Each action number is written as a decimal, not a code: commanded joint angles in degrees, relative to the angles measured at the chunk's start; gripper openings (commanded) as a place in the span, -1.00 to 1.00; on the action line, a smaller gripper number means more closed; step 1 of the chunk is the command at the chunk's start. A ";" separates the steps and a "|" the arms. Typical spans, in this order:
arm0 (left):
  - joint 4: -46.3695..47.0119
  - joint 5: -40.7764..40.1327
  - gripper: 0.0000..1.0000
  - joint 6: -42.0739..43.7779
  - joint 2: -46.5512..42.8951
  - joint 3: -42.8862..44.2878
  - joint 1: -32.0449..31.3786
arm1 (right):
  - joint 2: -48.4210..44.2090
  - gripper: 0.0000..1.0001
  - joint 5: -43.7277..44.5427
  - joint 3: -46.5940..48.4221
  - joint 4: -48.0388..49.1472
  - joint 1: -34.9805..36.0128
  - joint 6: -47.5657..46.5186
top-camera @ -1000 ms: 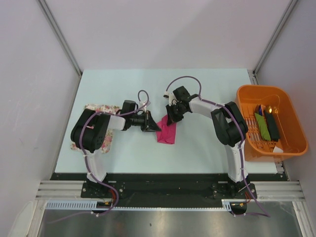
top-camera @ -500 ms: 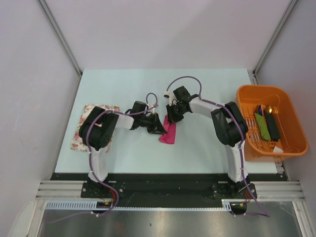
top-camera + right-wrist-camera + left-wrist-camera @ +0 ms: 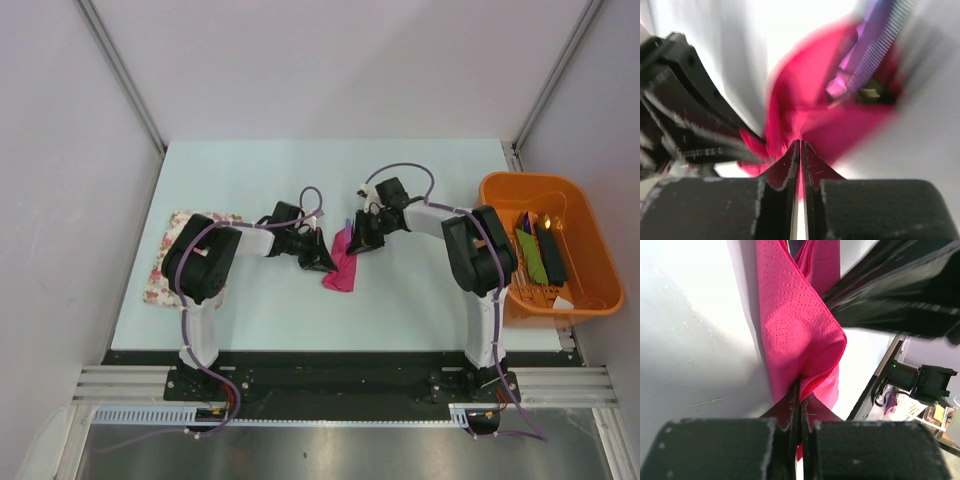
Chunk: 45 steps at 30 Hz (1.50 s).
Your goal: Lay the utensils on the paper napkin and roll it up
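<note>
The magenta paper napkin [image 3: 340, 268] lies folded and bunched at the table's middle, wrapped round a purple utensil [image 3: 875, 45] whose end sticks out of the fold. My left gripper [image 3: 325, 262] is at the napkin's left edge, shut on a pinch of the paper [image 3: 795, 325]. My right gripper [image 3: 356, 244] is at the napkin's upper right, shut on the paper [image 3: 805, 115] too. The two grippers face each other with the napkin between them. The right wrist view is blurred. Other utensils are hidden inside the napkin or out of view.
An orange tub [image 3: 590, 300] with green, black and other items stands at the table's right edge. A floral cloth mat [image 3: 163, 278] lies at the left, partly under the left arm. The right gripper's black body [image 3: 900, 295] fills the upper right of the left wrist view.
The left gripper moved slightly right at the napkin's left edge and is shut on it. The right arm shifted right, and the purple utensil in the napkin now shows.
</note>
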 commanded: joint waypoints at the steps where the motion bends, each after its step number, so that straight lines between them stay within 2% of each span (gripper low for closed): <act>1: -4.17 -5.71 -0.99 3.48 2.11 0.37 0.07 | -6.60 -0.85 -8.17 -6.26 9.02 -3.90 10.46; 4: -4.09 -5.80 -1.00 3.65 2.20 0.46 -0.01 | -7.83 -0.85 -10.54 -9.60 13.95 -4.95 13.89; 10: -4.00 -5.19 -1.00 3.92 2.55 0.72 -0.10 | -6.08 -0.85 -11.87 -10.14 17.75 -5.48 15.83; 16: -4.18 -4.92 -1.00 3.83 2.82 1.69 -0.01 | -3.10 -0.87 -9.41 -7.94 16.00 -3.38 13.55; 27: -2.15 -2.90 -1.00 3.83 1.33 1.34 -0.01 | 1.04 -0.94 -6.24 -9.17 15.64 -3.73 11.35; 29: 1.52 -1.85 -1.00 3.31 0.01 0.55 -0.10 | 1.92 -0.96 -5.19 -9.26 14.94 -3.64 11.44; 36: 5.75 1.85 -1.00 -1.44 -4.12 1.42 -2.56 | 2.71 -1.00 -2.38 -9.17 13.80 -2.50 10.82; 45: 13.31 3.78 -1.00 -7.68 -3.78 1.33 -5.90 | 2.80 -1.00 -0.26 -9.17 12.74 -0.82 10.82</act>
